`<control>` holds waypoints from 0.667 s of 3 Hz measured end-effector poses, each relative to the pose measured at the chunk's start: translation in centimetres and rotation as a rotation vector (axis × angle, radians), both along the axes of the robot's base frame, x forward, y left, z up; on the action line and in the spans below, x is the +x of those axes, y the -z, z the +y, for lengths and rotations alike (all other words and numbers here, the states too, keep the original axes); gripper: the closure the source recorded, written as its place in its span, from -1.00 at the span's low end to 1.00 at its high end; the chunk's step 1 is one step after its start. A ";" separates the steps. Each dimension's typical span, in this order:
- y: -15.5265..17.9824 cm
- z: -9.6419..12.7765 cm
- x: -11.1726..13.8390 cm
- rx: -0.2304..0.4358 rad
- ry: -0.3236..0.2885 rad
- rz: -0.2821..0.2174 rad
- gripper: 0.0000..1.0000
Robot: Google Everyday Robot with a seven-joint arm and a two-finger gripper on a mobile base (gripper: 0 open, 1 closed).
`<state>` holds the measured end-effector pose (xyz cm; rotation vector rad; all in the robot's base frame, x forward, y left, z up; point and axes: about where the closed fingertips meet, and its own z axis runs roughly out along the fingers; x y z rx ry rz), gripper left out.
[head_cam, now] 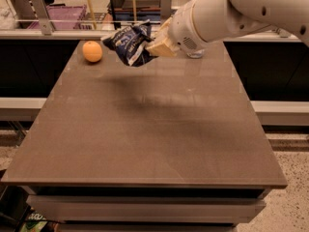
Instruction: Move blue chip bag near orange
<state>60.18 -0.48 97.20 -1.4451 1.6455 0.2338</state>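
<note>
The blue chip bag, crinkly dark navy with white lettering, hangs in the air above the far part of the table. My gripper is shut on the bag's right side, at the end of the white arm that reaches in from the upper right. The orange is small and round and sits on the table near the far left corner, a little left of the bag. A short gap lies between bag and orange.
The brown table stretches toward me. A clear glass-like object stands behind the arm at the far edge. A counter with a purple bin and shelving lies beyond the table.
</note>
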 end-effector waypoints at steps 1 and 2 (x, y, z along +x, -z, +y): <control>0.7 1.1 1.5 0.037 -0.009 -0.016 1.00; 1.6 2.3 2.7 0.067 -0.020 -0.027 1.00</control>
